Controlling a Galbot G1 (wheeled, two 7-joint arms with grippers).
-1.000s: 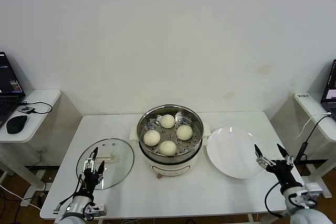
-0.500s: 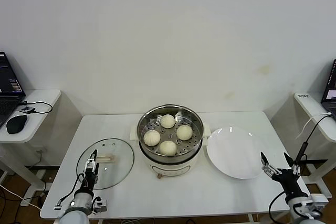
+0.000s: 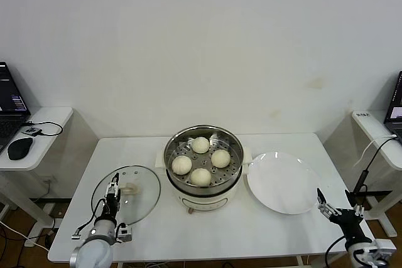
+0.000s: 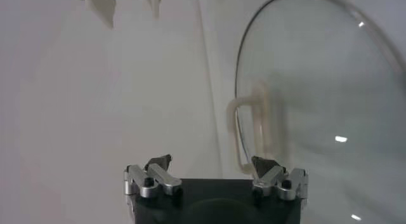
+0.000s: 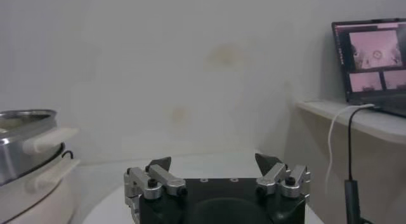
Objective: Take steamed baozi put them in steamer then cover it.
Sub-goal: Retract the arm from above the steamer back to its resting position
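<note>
Four cream-white baozi sit on the perforated tray inside the steel steamer, which stands uncovered at the table's middle. Its side shows in the right wrist view. The glass lid with a white handle lies flat on the table to the left; it also shows in the left wrist view. My left gripper is open, low over the lid's near edge, by the handle. My right gripper is open and empty, at the table's front right corner.
An empty white plate lies right of the steamer, close to my right gripper. Side desks stand at both sides: the left one holds a laptop and a mouse, the right one a laptop and a cable.
My left gripper has moved forward over the lid's near edge toward the handle. My right gripper has drawn back and down toward the table's front right corner.
</note>
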